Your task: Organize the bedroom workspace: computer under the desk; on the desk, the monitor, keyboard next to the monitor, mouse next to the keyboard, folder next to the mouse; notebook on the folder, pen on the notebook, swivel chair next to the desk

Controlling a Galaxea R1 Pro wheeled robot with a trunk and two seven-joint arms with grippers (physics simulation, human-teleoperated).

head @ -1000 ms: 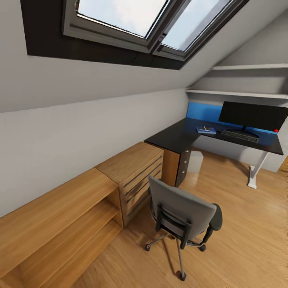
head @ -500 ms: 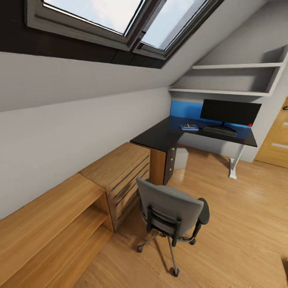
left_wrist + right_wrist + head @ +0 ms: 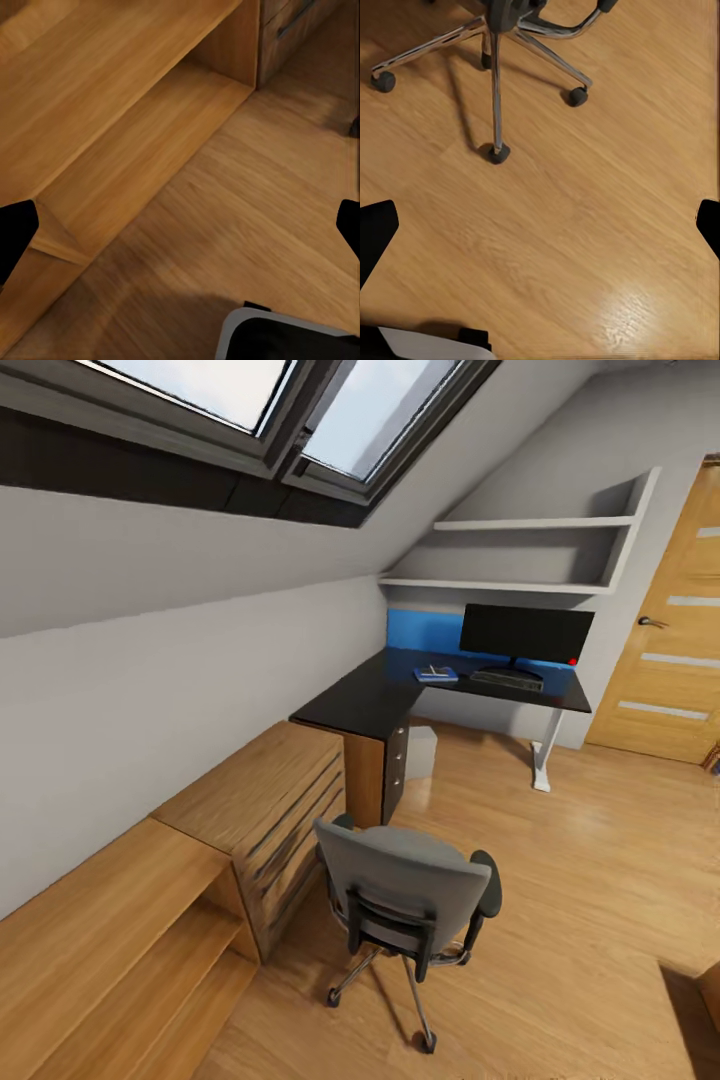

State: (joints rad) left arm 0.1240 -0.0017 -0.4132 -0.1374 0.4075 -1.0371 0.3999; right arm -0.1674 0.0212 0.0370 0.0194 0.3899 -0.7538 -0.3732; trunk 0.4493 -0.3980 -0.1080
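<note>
I am seeing a floor (image 3: 585, 225) of smooth, varnished wood planks with a soft sheen. The swivel chair (image 3: 405, 885) is showing matt grey cloth, black plastic armrests and shiny chrome legs (image 3: 495, 82). The desk (image 3: 385, 695) top is looking glossy black. The chest (image 3: 265, 810) is showing light matt wood.

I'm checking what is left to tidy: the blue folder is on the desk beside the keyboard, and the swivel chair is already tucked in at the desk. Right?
Not quite. The head view shows the swivel chair standing apart from the desk, out on the wooden floor by the light wooden chest. The blue folder does lie on the desk beside the keyboard.
</note>
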